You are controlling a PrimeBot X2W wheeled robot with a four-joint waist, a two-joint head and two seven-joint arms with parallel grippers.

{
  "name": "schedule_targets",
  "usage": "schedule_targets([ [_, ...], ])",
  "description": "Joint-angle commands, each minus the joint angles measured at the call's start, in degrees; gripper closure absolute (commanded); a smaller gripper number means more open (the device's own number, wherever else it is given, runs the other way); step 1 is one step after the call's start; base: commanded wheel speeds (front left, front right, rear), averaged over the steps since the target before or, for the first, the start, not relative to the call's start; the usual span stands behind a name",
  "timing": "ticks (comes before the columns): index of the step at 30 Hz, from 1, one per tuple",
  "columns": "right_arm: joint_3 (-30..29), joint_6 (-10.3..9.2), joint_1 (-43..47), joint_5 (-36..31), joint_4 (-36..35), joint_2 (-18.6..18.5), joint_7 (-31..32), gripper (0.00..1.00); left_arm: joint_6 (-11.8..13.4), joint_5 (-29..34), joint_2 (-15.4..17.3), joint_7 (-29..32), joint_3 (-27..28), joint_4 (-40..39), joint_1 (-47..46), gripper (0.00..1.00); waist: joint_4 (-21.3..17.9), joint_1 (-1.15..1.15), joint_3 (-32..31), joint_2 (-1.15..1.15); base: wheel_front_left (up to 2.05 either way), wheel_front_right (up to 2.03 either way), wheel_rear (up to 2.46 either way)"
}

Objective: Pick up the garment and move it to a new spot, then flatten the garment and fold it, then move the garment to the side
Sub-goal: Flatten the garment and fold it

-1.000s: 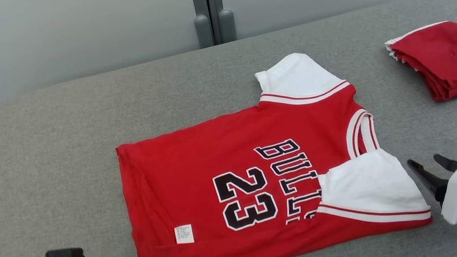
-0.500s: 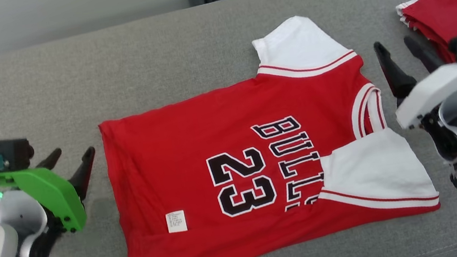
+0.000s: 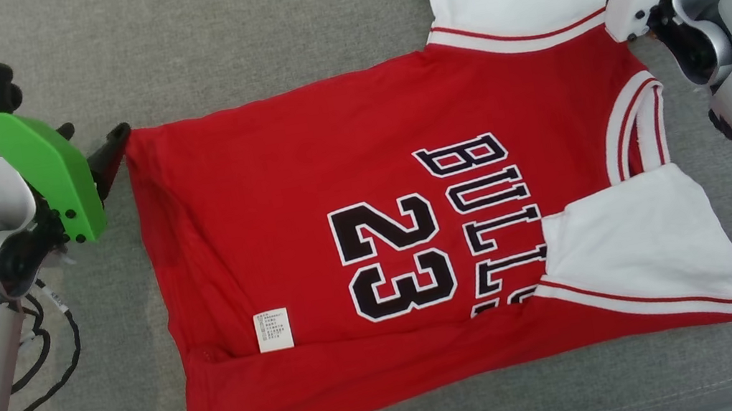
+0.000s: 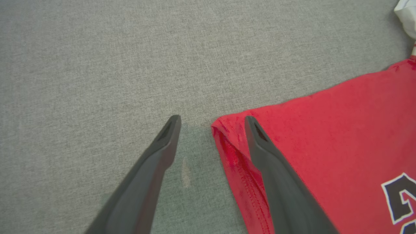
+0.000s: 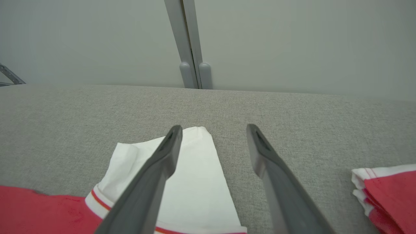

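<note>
Spread flat on the grey table (image 3: 238,29), across the middle of the head view: a red shirt (image 3: 331,167) with white sleeves, number and lettering up, lower edge folded over, lower right sleeve folded in over the chest. At the left, right by the shirt's upper left corner: the left gripper (image 3: 94,134), fingers wide apart, holding nothing; in the left wrist view, one finger over the red corner, the other over bare table. At the upper right, over the other white sleeve: the right gripper (image 5: 213,127), likewise spread and empty. Low at the right edge of the right wrist view, apart from the shirt: a folded red cloth (image 5: 386,198).
</note>
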Motion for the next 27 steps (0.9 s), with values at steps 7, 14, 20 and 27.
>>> schedule_targets([
  [7, 5.9, -0.06, -7.2, 3.3, 8.3, -1.6, 1.3, 0.0, -0.2, -5.8, 0.0, 4.0, -6.7, 0.1, -5.3, 0.0, 4.9, 0.0, 5.5, 0.0, 0.0, 0.0, 0.0],
  [14, 10.0, -0.05, -11.8, 6.5, 14.0, -2.6, 3.4, 0.0, -0.2, -8.6, -0.4, 6.1, -12.1, 0.5, -8.3, 0.0, 6.9, 0.0, 7.7, 0.0, 0.0, 0.0, 0.0],
  [20, 14.2, -0.03, -13.4, 9.8, 16.5, -3.1, 9.8, 0.0, -0.1, -11.4, -0.7, 5.9, -15.7, 0.6, -9.7, 0.0, 7.6, 0.0, 8.0, 0.0, 0.0, 0.0, 0.0],
  [27, 18.0, -0.03, -14.9, 12.2, 16.0, -3.4, 11.6, 0.33, -0.1, -15.6, -0.4, 6.7, -19.4, 0.9, -10.2, 0.0, 7.2, 0.0, 7.9, 0.0, 0.0, 0.0, 0.0],
])
